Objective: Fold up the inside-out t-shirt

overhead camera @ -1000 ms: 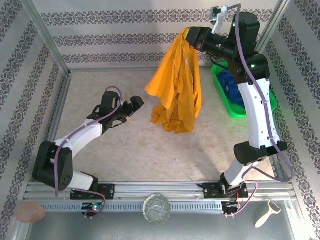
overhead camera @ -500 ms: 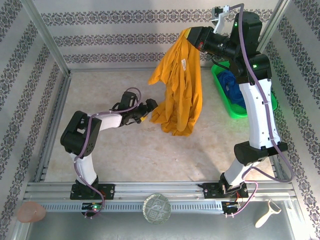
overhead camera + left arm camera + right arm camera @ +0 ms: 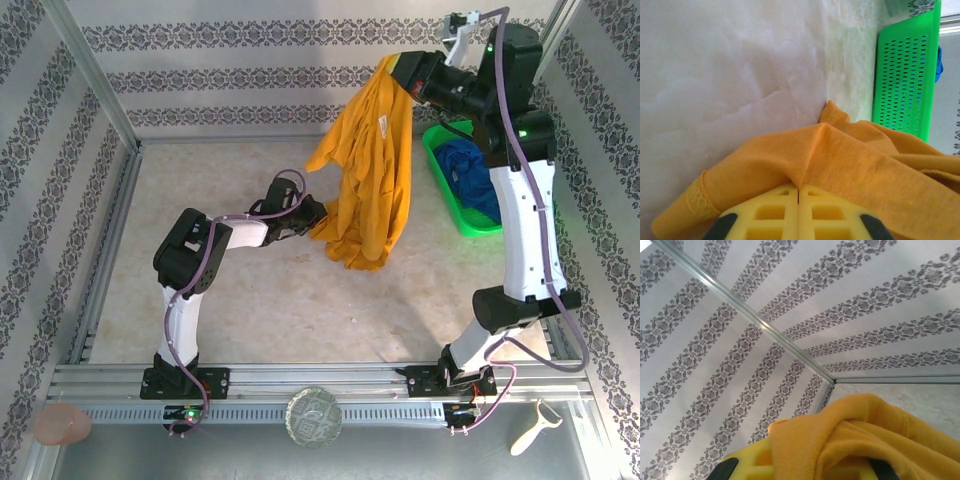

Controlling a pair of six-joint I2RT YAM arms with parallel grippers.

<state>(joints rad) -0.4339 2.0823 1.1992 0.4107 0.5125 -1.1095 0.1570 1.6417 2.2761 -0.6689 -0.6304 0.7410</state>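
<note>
The inside-out t-shirt [image 3: 368, 165], mustard orange-yellow, hangs in a long bunch from high at the back right down to the table. My right gripper [image 3: 402, 72] is shut on its top end, and the cloth [image 3: 860, 440] drapes over the yellow fingers [image 3: 747, 465]. My left gripper [image 3: 322, 218] is shut on a fold at the shirt's lower left edge. In the left wrist view the yellow fingers [image 3: 775, 210] meet with a pinch of orange cloth [image 3: 840, 165] between their tips, and a hemmed corner [image 3: 695, 202] lies on the table at left.
A green perforated basket [image 3: 445, 195] [image 3: 902, 75] stands at the right wall with a dark blue garment [image 3: 472, 170] in it. Patterned walls and metal posts close the table in. A pink object [image 3: 62, 425], a round glass disc [image 3: 314, 417] and a peeler [image 3: 533, 427] lie on the front rail.
My left arm reached right across the table to the shirt's lower left edge and its gripper shut on the cloth. The right gripper shifted slightly right, holding the shirt.
</note>
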